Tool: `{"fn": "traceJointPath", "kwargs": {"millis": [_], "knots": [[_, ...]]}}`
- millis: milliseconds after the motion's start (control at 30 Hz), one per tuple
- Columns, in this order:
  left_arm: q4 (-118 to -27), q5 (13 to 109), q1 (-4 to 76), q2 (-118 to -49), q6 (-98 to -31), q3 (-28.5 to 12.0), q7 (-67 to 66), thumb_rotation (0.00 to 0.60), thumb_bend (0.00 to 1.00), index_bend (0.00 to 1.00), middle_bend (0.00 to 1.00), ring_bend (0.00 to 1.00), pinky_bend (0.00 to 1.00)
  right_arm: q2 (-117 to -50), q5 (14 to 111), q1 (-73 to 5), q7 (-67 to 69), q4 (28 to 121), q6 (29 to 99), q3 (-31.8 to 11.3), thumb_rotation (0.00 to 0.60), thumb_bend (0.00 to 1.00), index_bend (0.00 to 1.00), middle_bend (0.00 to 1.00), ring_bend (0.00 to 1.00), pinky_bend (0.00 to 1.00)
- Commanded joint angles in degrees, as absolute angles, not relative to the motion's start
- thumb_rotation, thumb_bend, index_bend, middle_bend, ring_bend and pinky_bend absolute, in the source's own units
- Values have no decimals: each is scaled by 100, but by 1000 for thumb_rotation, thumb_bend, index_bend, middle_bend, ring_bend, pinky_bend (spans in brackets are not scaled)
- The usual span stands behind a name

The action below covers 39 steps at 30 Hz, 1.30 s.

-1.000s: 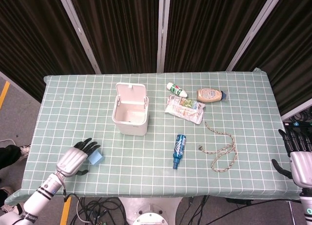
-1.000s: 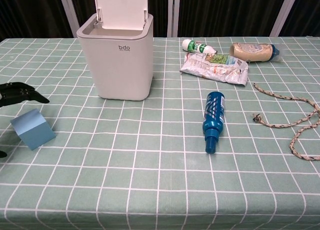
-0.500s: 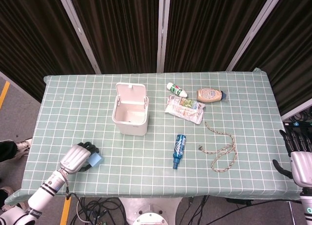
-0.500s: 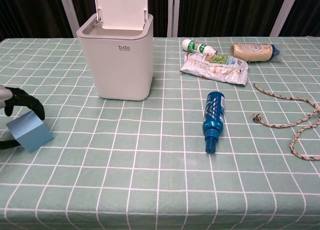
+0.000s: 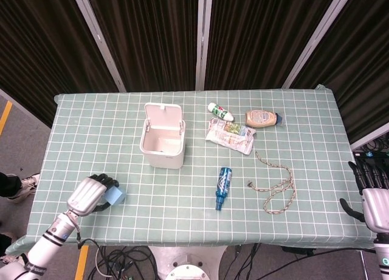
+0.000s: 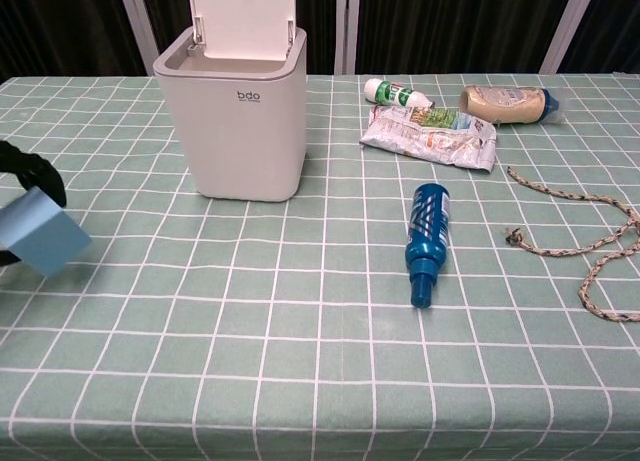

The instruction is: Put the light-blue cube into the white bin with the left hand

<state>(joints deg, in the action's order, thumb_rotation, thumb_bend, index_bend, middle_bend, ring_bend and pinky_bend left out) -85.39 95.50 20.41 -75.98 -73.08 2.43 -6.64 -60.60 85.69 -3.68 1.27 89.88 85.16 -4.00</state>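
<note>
My left hand grips the light-blue cube at the table's front left; in the chest view the cube hangs tilted just above the cloth, with dark fingers curled over its top. The white bin stands with its lid up behind and to the right of the cube, and shows in the chest view as a tall box. My right hand hovers off the table's front right corner, fingers apart, holding nothing.
A blue bottle lies at the middle front. A rope curls to its right. Behind them lie a crumpled snack bag, a small white-and-green bottle and a tan sauce bottle. The table's left edge is close to my left hand.
My left hand closed its fingers around the cube, then lifted it slightly off the cloth and drew it a little to the left. The right hand has not moved.
</note>
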Motion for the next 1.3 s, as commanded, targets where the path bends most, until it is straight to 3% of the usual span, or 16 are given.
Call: {"fn": "traceJointPath", "kwargs": {"millis": [33,200,367,633,867,1200,1300], "knots": [[-9066,9448,1909,-7085,-7757,18,-441,600,296,468,451,341,518,-6062,8569,-375,122,8981,8503,-399,600,177,0,0,0,0],[-9741,9118,2173,-6477,-7906,-669,-243,600,295,468,451,341,518,-6097,8592,-397,118,8986,8483,-394,600,176,0,0,0,0],[-10163,8723,2694,-6298,-7476,-1238,-347,600,293,468,451,341,518,-6118,8616,-418,130,8958,8428,-366,600,176,0,0,0,0],[-9982,8121,3668,-6932,-6594,-1745,-675,600,284,467,450,341,516,-6143,8566,-415,214,8876,8400,-367,600,176,0,0,0,0],[-9629,7657,4189,-7462,-6169,-1868,-1003,600,274,451,436,340,511,-6166,8500,-417,310,8780,8357,-381,600,176,0,0,0,0],[-9165,7390,4467,-8048,-6282,-1923,-1099,600,27,105,192,177,364,-6215,8457,-449,412,8681,8289,-397,600,176,0,0,0,0],[-8463,7141,4552,-8428,-6193,-1879,-1045,600,0,88,176,153,330,-6204,8476,-437,437,8671,8330,-402,600,176,0,0,0,0]]}}
